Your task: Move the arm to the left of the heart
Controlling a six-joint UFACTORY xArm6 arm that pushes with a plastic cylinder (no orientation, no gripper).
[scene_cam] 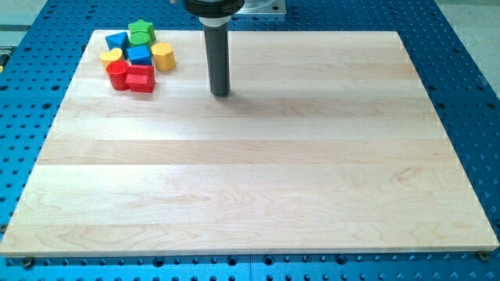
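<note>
A yellow heart [112, 55] lies at the view's top left, at the left edge of a tight cluster of blocks. The cluster also holds a blue triangle [116, 40], a green star [141, 32], a blue block [140, 55], a yellow hexagon [162, 56], a red cylinder [118, 75] and a red block [141, 79]. My tip [221, 93] rests on the wooden board [250, 172] well to the right of the cluster, about 140 px right of the heart and a little lower. It touches no block.
The board lies on a blue perforated table [469, 94]. The arm's mount [234, 6] shows at the view's top centre above the rod.
</note>
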